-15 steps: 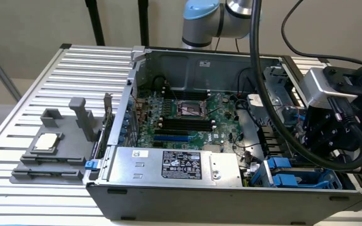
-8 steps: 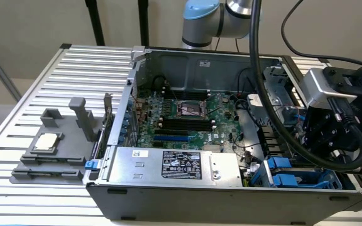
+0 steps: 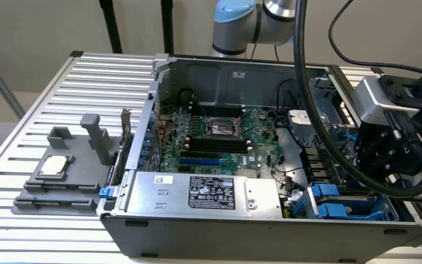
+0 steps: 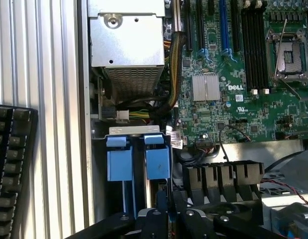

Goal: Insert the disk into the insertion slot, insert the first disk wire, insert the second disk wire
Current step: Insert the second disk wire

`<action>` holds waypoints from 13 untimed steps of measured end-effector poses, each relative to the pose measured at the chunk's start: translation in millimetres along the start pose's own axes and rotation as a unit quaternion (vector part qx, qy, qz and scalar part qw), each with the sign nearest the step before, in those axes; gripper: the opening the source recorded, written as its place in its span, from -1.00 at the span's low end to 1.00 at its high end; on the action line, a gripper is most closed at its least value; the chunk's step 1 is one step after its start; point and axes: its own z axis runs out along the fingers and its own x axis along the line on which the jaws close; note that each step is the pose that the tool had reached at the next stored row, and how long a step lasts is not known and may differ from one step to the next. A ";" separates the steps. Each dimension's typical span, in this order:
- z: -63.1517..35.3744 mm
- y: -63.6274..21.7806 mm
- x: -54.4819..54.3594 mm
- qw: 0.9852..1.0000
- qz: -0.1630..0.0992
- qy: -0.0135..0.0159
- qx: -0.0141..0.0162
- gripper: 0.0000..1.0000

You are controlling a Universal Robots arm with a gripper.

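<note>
gripper above the open computer case
it hangs over the insertion slot with blue tabs; its jaws are nearly closed.

The computer case is dull grey sheet metal, its floor a green circuit board with glossy black slots. The power-supply box, lower centre of the exterior view, is brushed silver metal with a paper label. The insertion slot, lower right, shows bright blue smooth plastic. The table is ribbed matt aluminium. The gripper is matt black.
</note>
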 end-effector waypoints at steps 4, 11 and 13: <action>0.5 -0.1 0.8 1.000 0.000 0.000 0.000 -0.67; 5.5 -0.2 1.6 1.000 0.000 0.001 0.000 -0.67; 6.1 -0.3 1.7 1.000 0.000 0.001 0.000 -0.67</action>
